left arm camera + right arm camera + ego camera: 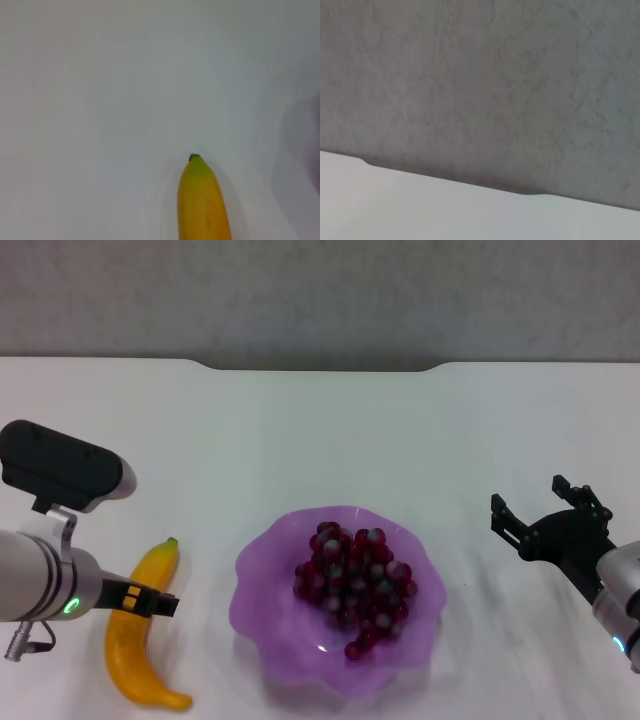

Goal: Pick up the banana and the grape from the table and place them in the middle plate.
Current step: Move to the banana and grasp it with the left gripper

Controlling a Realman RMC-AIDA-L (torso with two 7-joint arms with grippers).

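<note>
Left gripper (150, 602) sits over the banana's (142, 640) middle on the table (330, 430), finger state indiscernible—should grasp mid-body squarely; grape (355, 585) already lies in the middle plate (262, 570); right gripper (535, 520) hangs open, idle, beside the plate.

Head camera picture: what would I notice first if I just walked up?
The wavy purple plate in the middle of the white table, with dark red grapes piled in it. Next, the yellow banana lying on the table to its left, with the left gripper over it. The open right gripper waits on the right.
</note>
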